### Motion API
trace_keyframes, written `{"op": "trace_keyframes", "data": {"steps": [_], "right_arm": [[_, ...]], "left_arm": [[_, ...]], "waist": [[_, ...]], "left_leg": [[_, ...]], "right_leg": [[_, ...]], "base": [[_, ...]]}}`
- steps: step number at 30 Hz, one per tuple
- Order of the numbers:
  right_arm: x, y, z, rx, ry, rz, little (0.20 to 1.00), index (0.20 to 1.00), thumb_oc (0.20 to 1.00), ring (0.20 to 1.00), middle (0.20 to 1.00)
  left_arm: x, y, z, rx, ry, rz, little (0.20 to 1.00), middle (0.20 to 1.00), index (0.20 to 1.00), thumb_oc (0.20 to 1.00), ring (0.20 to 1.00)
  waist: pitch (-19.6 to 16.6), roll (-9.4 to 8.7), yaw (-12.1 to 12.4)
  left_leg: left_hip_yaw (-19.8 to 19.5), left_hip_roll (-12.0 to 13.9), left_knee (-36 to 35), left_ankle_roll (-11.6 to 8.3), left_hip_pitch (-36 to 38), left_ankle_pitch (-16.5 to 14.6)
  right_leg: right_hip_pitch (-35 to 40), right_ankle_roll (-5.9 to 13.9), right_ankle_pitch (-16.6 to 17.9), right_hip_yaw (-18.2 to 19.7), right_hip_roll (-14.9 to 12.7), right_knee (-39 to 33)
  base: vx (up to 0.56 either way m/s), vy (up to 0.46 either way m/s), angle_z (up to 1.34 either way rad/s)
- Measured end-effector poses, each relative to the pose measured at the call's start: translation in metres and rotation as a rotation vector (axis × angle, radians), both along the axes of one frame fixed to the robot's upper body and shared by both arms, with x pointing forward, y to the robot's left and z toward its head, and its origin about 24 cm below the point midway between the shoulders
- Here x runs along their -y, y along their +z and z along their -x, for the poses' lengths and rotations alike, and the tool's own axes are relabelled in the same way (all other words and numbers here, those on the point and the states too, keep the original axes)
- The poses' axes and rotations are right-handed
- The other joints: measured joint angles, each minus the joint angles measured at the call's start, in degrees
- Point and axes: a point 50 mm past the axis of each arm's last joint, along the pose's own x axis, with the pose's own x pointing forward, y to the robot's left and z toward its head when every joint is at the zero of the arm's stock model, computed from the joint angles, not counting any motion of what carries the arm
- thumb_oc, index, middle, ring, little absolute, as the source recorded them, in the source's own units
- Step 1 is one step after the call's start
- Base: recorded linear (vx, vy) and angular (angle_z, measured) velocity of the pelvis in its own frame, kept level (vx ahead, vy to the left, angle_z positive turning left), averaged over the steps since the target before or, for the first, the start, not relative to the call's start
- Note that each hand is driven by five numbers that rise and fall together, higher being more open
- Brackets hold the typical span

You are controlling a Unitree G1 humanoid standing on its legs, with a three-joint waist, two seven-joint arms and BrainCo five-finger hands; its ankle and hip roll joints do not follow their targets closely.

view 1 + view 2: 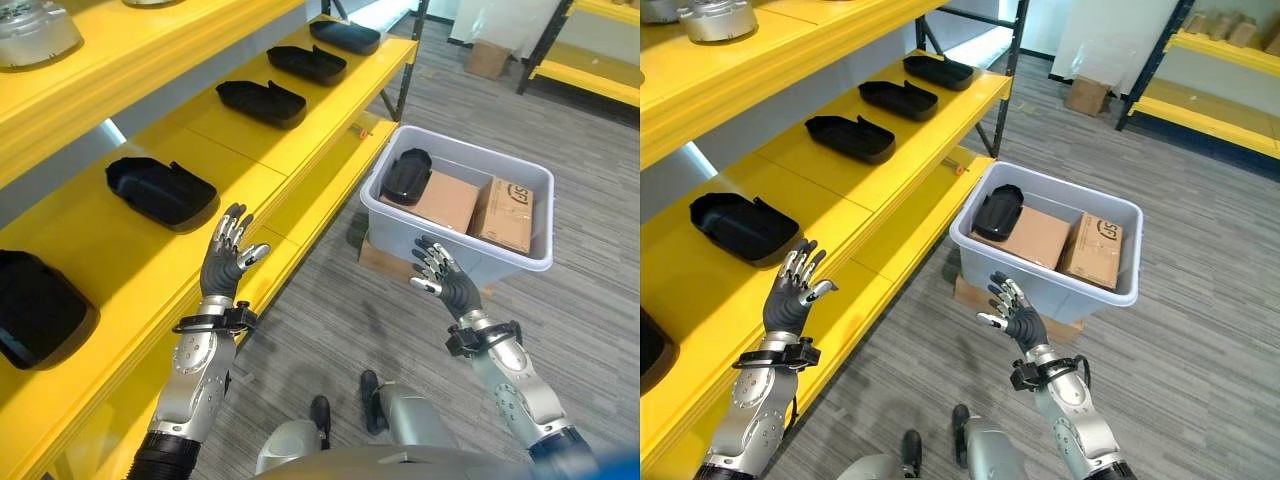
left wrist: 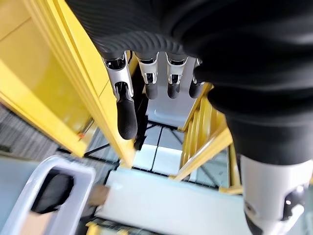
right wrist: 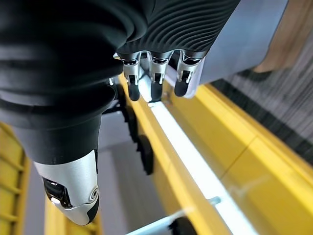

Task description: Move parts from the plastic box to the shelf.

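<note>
Both hands were raised with fingers spread and relaxed, holding nothing: the left hand [image 1: 228, 255] hung above the front edge of the yellow shelf [image 1: 300, 150], and the right hand [image 1: 440, 275] hovered just in front of the near wall of the grey plastic box [image 1: 455, 255]. Inside that box 1 black part [image 1: 407, 175] leaned against the far-left corner, resting partly on a brown cardboard box [image 1: 445, 200]; a 2nd cardboard box [image 1: 505, 213] stood beside it toward the right wall. The plastic box sat on a flat piece of cardboard [image 1: 380, 257] on the grey floor, close beside the shelf's lower tier. On the shelf's middle tier 5 black parts lay in a row, well apart from one another: the nearest [image 1: 35, 305] at the view's left edge, the next [image 1: 160, 190] just beyond the left hand, then 3 more [image 1: 262, 102] running toward the far end. Silver metal parts [image 1: 35, 35] sat on the tier above.
</note>
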Motion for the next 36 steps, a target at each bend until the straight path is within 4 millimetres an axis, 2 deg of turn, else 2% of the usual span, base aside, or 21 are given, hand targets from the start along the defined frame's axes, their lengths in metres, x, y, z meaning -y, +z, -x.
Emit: {"op": "trace_keyframes", "data": {"steps": [3, 5, 8, 12, 15, 17, 18, 19, 20, 21, 22, 23, 25, 26, 27, 28, 29, 30, 31, 34, 36], "right_arm": [[-0.001, 0.003, -0.004, 0.006, -0.008, 0.010, 1.000, 1.000, 1.000, 1.000, 1.000], [0.001, 0.002, -0.002, 0.002, -0.021, 0.009, 1.000, 1.000, 1.000, 1.000, 1.000], [0.006, -0.003, 0.005, -0.024, -0.047, 0.008, 1.000, 1.000, 1.000, 1.000, 1.000], [0.013, 0.002, -0.002, -0.006, -0.101, 0.011, 1.000, 1.000, 1.000, 1.000, 1.000], [0.028, 0.007, -0.005, 0.015, -0.165, 0.028, 1.000, 1.000, 1.000, 1.000, 1.000], [0.042, 0.005, -0.002, 0.006, -0.208, 0.054, 1.000, 1.000, 1.000, 1.000, 1.000], [0.043, 0.005, -0.001, 0.002, -0.216, 0.054, 1.000, 1.000, 1.000, 1.000, 1.000], [0.044, 0.001, 0.000, -0.008, -0.226, 0.052, 1.000, 1.000, 1.000, 1.000, 1.000], [0.046, -0.011, 0.008, -0.059, -0.241, 0.054, 1.000, 1.000, 1.000, 1.000, 1.000], [0.045, -0.013, 0.010, -0.068, -0.235, 0.056, 1.000, 1.000, 1.000, 1.000, 1.000], [0.044, -0.013, 0.011, -0.064, -0.237, 0.047, 1.000, 1.000, 1.000, 1.000, 1.000], [0.042, -0.014, 0.011, -0.062, -0.237, 0.038, 1.000, 1.000, 1.000, 1.000, 1.000], [0.040, -0.017, 0.009, -0.076, -0.245, 0.031, 1.000, 1.000, 1.000, 1.000, 1.000], [0.037, -0.017, 0.008, -0.075, -0.236, 0.031, 1.000, 1.000, 1.000, 1.000, 1.000], [0.034, -0.017, 0.007, -0.074, -0.230, 0.022, 1.000, 1.000, 1.000, 1.000, 1.000], [0.034, -0.019, 0.009, -0.077, -0.230, 0.022, 1.000, 1.000, 1.000, 1.000, 1.000], [0.036, -0.020, 0.014, -0.082, -0.230, 0.025, 1.000, 1.000, 1.000, 1.000, 1.000], [0.041, -0.022, 0.020, -0.085, -0.256, 0.016, 1.000, 1.000, 1.000, 1.000, 1.000], [0.050, -0.030, 0.030, -0.122, -0.292, 0.022, 1.000, 1.000, 1.000, 1.000, 1.000], [0.056, -0.032, 0.034, -0.142, -0.291, 0.052, 1.000, 1.000, 1.000, 1.000, 1.000], [0.046, -0.024, 0.027, -0.105, -0.240, 0.034, 1.000, 1.000, 1.000, 1.000, 1.000]], "left_arm": [[-0.001, -0.011, -0.001, -0.041, 0.029, 0.022, 1.000, 1.000, 1.000, 1.000, 1.000], [-0.001, -0.013, -0.004, -0.049, 0.039, 0.026, 1.000, 1.000, 1.000, 1.000, 1.000], [0.001, -0.004, -0.014, -0.016, 0.029, 0.020, 1.000, 1.000, 1.000, 1.000, 1.000], [0.007, -0.008, -0.011, -0.031, 0.024, 0.050, 1.000, 1.000, 1.000, 1.000, 1.000], [0.015, -0.006, -0.014, -0.020, 0.003, 0.074, 1.000, 1.000, 1.000, 1.000, 1.000], [0.023, -0.005, -0.017, -0.014, -0.020, 0.090, 1.000, 1.000, 1.000, 1.000, 1.000], [0.024, -0.005, -0.017, -0.014, -0.023, 0.090, 1.000, 1.000, 1.000, 1.000, 1.000], [0.025, -0.004, -0.018, -0.016, -0.030, 0.092, 1.000, 1.000, 1.000, 1.000, 1.000], [0.026, 0.000, -0.020, 0.004, -0.036, 0.102, 1.000, 1.000, 1.000, 1.000, 1.000], [0.025, 0.001, -0.017, 0.011, -0.032, 0.106, 1.000, 1.000, 1.000, 1.000, 1.000], [0.024, -0.002, -0.015, -0.003, -0.031, 0.105, 1.000, 1.000, 1.000, 1.000, 1.000], [0.024, -0.004, -0.014, -0.010, -0.031, 0.103, 1.000, 1.000, 1.000, 1.000, 1.000], [0.021, -0.007, -0.011, -0.029, -0.026, 0.090, 1.000, 1.000, 1.000, 1.000, 1.000], [0.017, -0.012, -0.008, -0.049, -0.016, 0.081, 1.000, 1.000, 1.000, 1.000, 1.000], [0.013, -0.017, -0.007, -0.074, -0.011, 0.062, 1.000, 1.000, 1.000, 1.000, 1.000], [0.012, -0.022, -0.005, -0.095, -0.006, 0.060, 1.000, 1.000, 1.000, 1.000, 1.000], [0.007, -0.022, -0.004, -0.093, 0.011, 0.052, 1.000, 1.000, 1.000, 1.000, 1.000], [-0.001, -0.026, -0.001, -0.114, 0.041, 0.048, 1.000, 1.000, 1.000, 1.000, 1.000], [0.000, -0.027, -0.001, -0.113, 0.043, 0.057, 1.000, 1.000, 1.000, 1.000, 1.000], [0.007, -0.017, -0.008, -0.068, 0.001, 0.064, 1.000, 1.000, 1.000, 1.000, 1.000], [0.009, -0.008, -0.015, -0.032, -0.020, 0.050, 1.000, 1.000, 1.000, 1.000, 1.000]], "waist": [[3.9, 0.97, 0.2], [4.6, -0.42, -0.1], [5.3, -4.86, -0.6], [3.9, -3.60, -1.9], [2.9, -2.59, -3.9], [1.5, -1.46, -5.3], [1.0, -1.45, -5.1], [0.8, -1.79, -4.9], [0.5, -3.63, -2.2], [0.5, -4.21, 0.0], [0.5, -4.76, 0.9], [0.4, -4.82, 0.7], [1.1, -5.72, 1.7], [1.2, -5.37, 2.2], [1.3, -4.52, 1.8], [0.9, -2.62, 1.5], [0.7, -3.00, 2.4], [0.7, -2.69, 1.4], [0.4, -2.56, 0.1], [0.0, -1.43, -1.2], [0.3, -1.99, -1.3]], "left_leg": [[2.5, 0.1, 5.6, -1.04, -0.6, -3.5], [1.9, 1.3, 10.2, -2.83, -2.9, -5.8], [-2.1, 4.4, 15.3, -6.76, -5.6, -8.2], [-3.6, 12.5, 9.1, -10.65, -1.5, -6.8], [-3.8, 16.3, 2.0, -10.94, 2.5, -3.5], [-3.7, 18.1, -1.6, -13.04, 4.8, 0.8], [-3.8, 18.0, 0.4, -13.11, 4.4, 0.4], [-4.4, 17.9, 6.3, -15.54, 1.5, 3.0], [-11.9, 16.9, 32.3, -12.57, -13.7, 14.5], [-15.7, 15.2, 41.0, -12.76, -19.6, 17.0], [-16.4, 13.0, 44.0, -11.04, -25.0, 10.7], [-14.7, 12.4, 40.4, -10.84, -28.2, 8.8], [-10.7, 12.0, 17.3, -10.55, -27.7, 8.4], [-11.1, 12.9, 13.2, -11.04, -27.2, 8.8], [-11.5, 14.0, 7.9, -10.77, -25.7, 9.1], [-12.1, 16.7, -0.9, -10.45, -22.6, 8.9], [-11.8, 18.0, -2.2, -10.89, -20.6, 9.2], [-11.8, 18.8, 1.7, -10.40, -18.9, 9.0], [-11.7, 17.4, 5.1, -10.56, -16.7, 8.3], [-10.9, 15.7, 2.9, -10.83, -10.9, 8.7], [-8.2, 11.0, 1.8, -12.26, -8.0, 8.8]], "right_leg": [[-0.3, 2.65, 1.5, 1.2, -11.0, -11.4], [0.6, 4.49, 2.5, 2.2, -12.8, -12.9], [4.2, 3.04, 3.9, 0.9, -8.9, -8.2], [3.6, -2.25, -0.1, -4.7, -2.1, -2.5], [1.8, -6.13, -5.4, -7.0, 1.7, 2.8], [1.5, -7.89, -8.8, -7.9, 3.2, 5.3], [1.6, -8.68, -8.3, -8.1, 3.3, 5.1], [2.2, -9.29, -10.0, -8.3, 4.4, 4.9], [4.3, -13.64, -8.0, -7.1, 6.2, 1.8], [5.3, -14.23, -7.2, -6.3, 6.6, 0.1], [6.3, -14.52, -7.1, -6.4, 7.0, -1.4], [7.2, -13.69, -7.4, -5.9, 7.9, -2.7], [9.7, -12.25, -5.8, -4.9, 9.8, -6.6], [11.6, -13.01, -5.1, -4.5, 11.4, -7.7], [14.0, -8.57, -6.1, -3.6, 13.7, -9.8], [15.4, -1.31, -9.2, -5.5, 14.3, -8.3], [15.0, -4.54, -7.3, -3.4, 12.1, -6.7], [15.7, -10.96, -9.0, -3.7, 12.8, -6.2], [15.6, -11.73, -9.2, -2.2, 12.2, -5.7], [16.0, -9.71, -8.7, -1.3, 11.5, -7.0], [17.5, -5.31, -7.2, -0.8, 5.9, -7.7]], "base": [[0.17, -0.213, -0.50], [0.16, -0.269, 0.04], [0.21, -0.275, 0.52], [0.19, -0.248, -0.03], [0.22, -0.191, -0.10], [0.30, -0.297, -0.07], [0.22, -0.352, -0.07], [0.10, -0.339, -0.07], [0.09, -0.283, -0.33], [0.23, -0.153, -0.48], [0.28, 0.032, -0.39], [0.24, 0.062, 0.06], [0.27, 0.186, -0.48], [0.33, 0.239, -1.02], [0.41, 0.346, -0.89], [0.28, 0.298, -1.06], [0.36, 0.412, -1.25], [0.21, 0.273, -1.23], [0.21, 0.283, -0.81], [0.18, 0.297, -0.10], [0.17, 0.352, 0.22]]}}
